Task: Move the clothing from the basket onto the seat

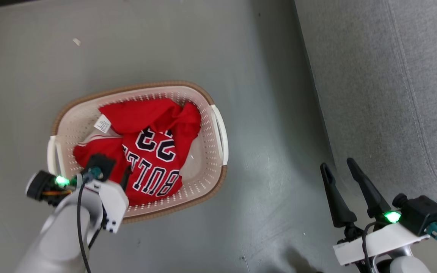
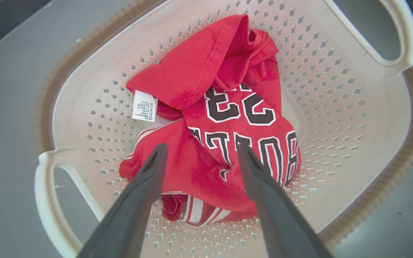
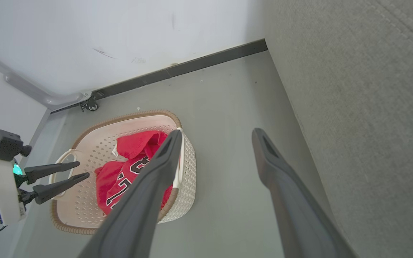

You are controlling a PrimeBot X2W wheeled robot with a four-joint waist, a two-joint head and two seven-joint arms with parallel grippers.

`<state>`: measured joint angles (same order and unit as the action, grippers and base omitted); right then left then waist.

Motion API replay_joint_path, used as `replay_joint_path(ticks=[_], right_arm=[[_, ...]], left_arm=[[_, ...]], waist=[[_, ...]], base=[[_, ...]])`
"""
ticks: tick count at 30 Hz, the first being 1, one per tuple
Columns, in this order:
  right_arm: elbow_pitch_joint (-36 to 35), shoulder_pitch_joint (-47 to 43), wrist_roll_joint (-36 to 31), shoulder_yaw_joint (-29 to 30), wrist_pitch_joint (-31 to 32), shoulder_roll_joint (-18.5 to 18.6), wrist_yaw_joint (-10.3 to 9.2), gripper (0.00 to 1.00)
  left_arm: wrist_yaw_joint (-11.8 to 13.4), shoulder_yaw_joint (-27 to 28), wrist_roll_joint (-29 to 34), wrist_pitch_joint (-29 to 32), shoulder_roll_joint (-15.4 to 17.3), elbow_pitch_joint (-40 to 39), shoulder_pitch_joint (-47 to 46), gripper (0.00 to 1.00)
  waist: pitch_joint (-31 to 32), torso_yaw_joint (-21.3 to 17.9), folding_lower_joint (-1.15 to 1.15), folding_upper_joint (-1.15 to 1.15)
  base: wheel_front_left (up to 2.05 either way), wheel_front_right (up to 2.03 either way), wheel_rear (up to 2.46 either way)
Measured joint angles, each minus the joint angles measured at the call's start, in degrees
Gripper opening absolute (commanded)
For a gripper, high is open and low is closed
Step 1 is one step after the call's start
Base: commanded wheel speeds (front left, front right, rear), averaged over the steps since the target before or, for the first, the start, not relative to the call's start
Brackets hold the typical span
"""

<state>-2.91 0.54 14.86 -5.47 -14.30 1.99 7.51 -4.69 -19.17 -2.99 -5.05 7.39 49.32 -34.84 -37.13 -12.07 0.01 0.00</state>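
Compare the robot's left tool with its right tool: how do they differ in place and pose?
The left tool hangs over the basket, above the red jersey; the right tool hangs over the floor beside the grey sofa. The left tool points steeply down; the right tool lies flatter, fingers showing full length in the head view. Both stand open, holding nothing.

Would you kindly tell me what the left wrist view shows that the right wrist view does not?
Left wrist view: the print on the white tag and the striped trim, seen close up. Right wrist view: the grey sofa, the wall, a caster and the open right gripper over the floor. Both: the red jersey crumpled in the basket, with the open left gripper poised over it.
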Motion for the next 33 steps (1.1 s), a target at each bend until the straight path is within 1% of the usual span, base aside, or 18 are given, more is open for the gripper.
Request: replay_joint_path(ticks=[9, 15, 19, 24, 33], right_arm=[[-0.2, 3.5, 0.5, -1.3, 0.0, 0.0, 0.0, 1.0], [-0.1, 5.8, 0.6, -1.5, 0.0, 0.0, 0.0, 1.0], [0.0, 7.1, 1.5, -2.8, -0.1, 0.1, 0.0, 1.0], [0.0, 8.8, 2.3, -4.0, -0.1, 0.1, 0.0, 1.0], [0.1, 11.5, 3.8, -5.3, -0.1, 0.1, 0.0, 1.0]], left_arm=[[0.3, -0.1, 0.6, 6.1, 0.0, 4.3, -6.7, 1.0], [-0.1, -1.2, 1.4, 9.1, 0.1, 6.4, -9.9, 1.0], [-0.6, -1.8, 2.1, 11.3, 0.7, 8.2, -11.1, 1.0], [-0.6, -1.6, 2.1, 12.6, 1.7, 9.3, -13.3, 1.0], [-0.6, -0.7, 1.6, 15.6, 2.0, 12.0, -16.1, 1.0]], waist=[[-5.0, -1.8, 0.0, 0.0], [-7.8, -3.0, 0.0, 0.0], [-9.5, -3.8, 0.0, 0.0], [-11.4, -4.8, 0.0, 0.0], [-14.2, -6.7, 0.0, 0.0]], base=[[0.0, 0.0, 0.0], [0.0, 0.0, 0.0], [0.0, 0.0, 0.0], [0.0, 0.0, 0.0], [0.0, 0.0, 0.0]])
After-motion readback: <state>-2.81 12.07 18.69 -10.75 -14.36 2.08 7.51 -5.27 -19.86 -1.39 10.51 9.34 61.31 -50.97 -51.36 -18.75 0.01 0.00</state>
